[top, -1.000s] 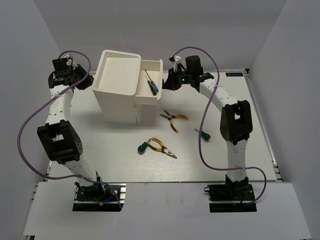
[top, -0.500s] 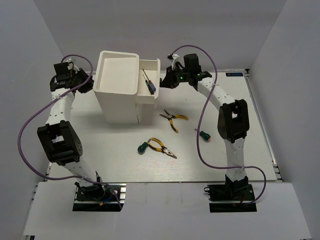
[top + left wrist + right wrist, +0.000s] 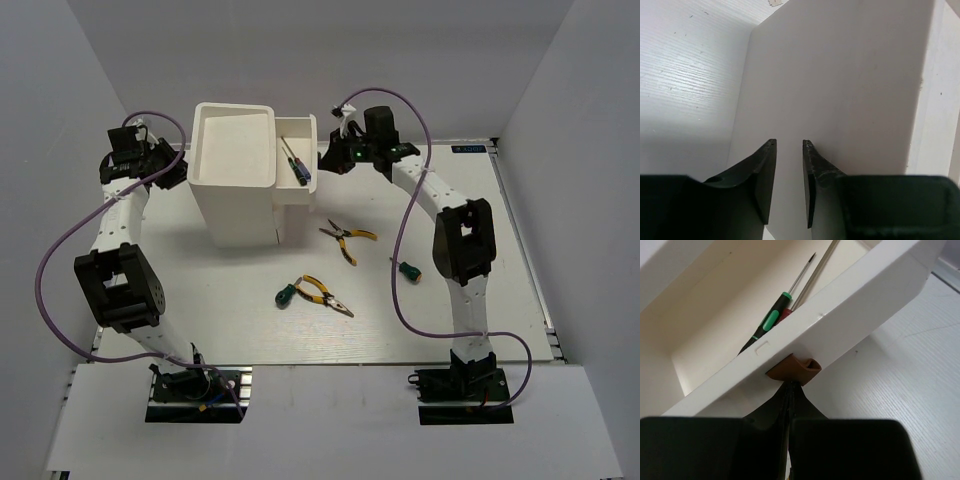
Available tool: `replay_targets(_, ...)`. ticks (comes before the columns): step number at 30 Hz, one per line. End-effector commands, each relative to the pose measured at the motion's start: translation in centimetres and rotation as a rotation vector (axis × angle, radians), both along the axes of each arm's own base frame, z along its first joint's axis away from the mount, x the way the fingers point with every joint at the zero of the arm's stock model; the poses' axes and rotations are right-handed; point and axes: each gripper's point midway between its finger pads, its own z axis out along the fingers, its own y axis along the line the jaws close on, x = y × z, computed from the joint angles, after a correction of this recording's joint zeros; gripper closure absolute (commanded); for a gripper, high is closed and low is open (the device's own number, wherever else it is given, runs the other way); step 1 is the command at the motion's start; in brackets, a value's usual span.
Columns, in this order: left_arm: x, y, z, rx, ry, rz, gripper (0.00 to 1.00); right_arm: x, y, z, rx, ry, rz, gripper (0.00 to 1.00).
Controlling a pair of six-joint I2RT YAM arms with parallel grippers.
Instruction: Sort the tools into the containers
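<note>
1. I count two thin screwdrivers (image 3: 296,164) lying in the one pulled-out drawer (image 3: 296,193) of the box unit (image 3: 235,215).
2. Two pliers (image 3: 345,238) (image 3: 322,294) and two green-handled screwdrivers (image 3: 285,296) (image 3: 409,270) lie on the worktop (image 3: 200,290).
3. The right pincer (image 3: 788,390), fingers together, touches the drawer's brown knob (image 3: 794,369).
4. The left pincer (image 3: 789,145), slightly apart and empty, faces the box's side.

My right gripper (image 3: 788,389) is black, the knob (image 3: 794,368) brown, the drawer (image 3: 850,300) white, the screwdriver (image 3: 767,322) green and black.
</note>
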Motion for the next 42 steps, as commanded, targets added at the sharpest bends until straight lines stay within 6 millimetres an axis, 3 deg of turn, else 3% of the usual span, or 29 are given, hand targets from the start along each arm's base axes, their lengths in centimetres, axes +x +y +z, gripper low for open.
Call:
replay_targets(1, -1.3, -2.4, 3.2, -0.019, -0.039, -0.062, 0.60, -0.4, 3.4, 2.9, 0.027, -0.154, 0.025, 1.00)
replay_targets(11, 1.6, -1.3, 4.0, -0.020, -0.054, -0.003, 0.53, 0.3, 3.4, 2.2, 0.000, -0.204, 0.018, 1.00)
replay_targets(16, 2.3, -0.5, 5.1, -0.001, -0.079, 0.035, 0.52, 0.6, 1.6, 1.8, -0.065, -0.249, -0.040, 1.00)
replay_targets(17, 2.2, -0.4, 4.9, 0.004, -0.069, 0.044, 0.52, 0.8, 1.0, 2.3, -0.081, -0.290, -0.050, 1.00)
replay_targets(19, 2.4, -0.2, 4.5, 0.007, -0.059, 0.051, 0.52, 1.1, -0.2, 0.8, -0.135, -0.290, -0.097, 1.00)
replay_targets(20, 2.4, -0.2, 4.5, 0.000, -0.058, 0.056, 0.52, 1.1, -0.5, 1.7, -0.141, -0.317, -0.099, 1.00)
replay_targets(24, 2.8, -0.2, 4.1, -0.007, -0.059, 0.061, 0.52, 0.8, -1.7, 0.3, -0.179, -0.324, -0.121, 1.00)
replay_targets(29, 3.4, -0.3, 3.1, -0.023, -0.048, 0.057, 0.52, 3.0, -2.2, 1.0, -0.189, -0.387, -0.194, 1.00)
replay_targets(32, 3.7, -0.2, 3.0, -0.023, -0.048, 0.057, 0.52, 4.4, -1.9, 2.2, -0.171, -0.421, -0.230, 1.00)
replay_targets(34, 3.9, -0.3, 2.8, -0.028, -0.048, 0.050, 0.52, 4.7, -1.4, 1.7, -0.161, -0.412, -0.224, 1.00)
replay_targets(42, 4.2, -0.6, 2.7, -0.044, -0.057, 0.040, 0.52, 5.8, 0.6, 2.4, -0.083, -0.414, -0.196, 1.00)
